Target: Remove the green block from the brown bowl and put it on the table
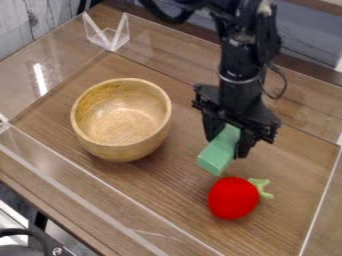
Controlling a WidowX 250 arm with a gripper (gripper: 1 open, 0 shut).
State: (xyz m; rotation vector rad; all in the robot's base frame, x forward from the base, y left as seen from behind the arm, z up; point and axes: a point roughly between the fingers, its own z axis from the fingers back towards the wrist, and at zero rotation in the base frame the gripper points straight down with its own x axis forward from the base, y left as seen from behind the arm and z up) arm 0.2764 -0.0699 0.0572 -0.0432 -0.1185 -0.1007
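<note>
While only one camera view is available, it shows the tool (235,135) pointing straight down with its jaws clamped on the upper end of the green block (219,153), which hangs tilted, lower end toward 7 o'clock. The block is clear of the brown bowl (122,120), which sits empty at 9 o'clock from the tool, well apart. The block is low over bare desk (287,125); whether its lower corner touches cannot be told. A red strawberry toy (235,197) lies near, at 6 o'clock. Judgement: the grip is kept until the block rests; releasing here risks crowding the toy.
</note>
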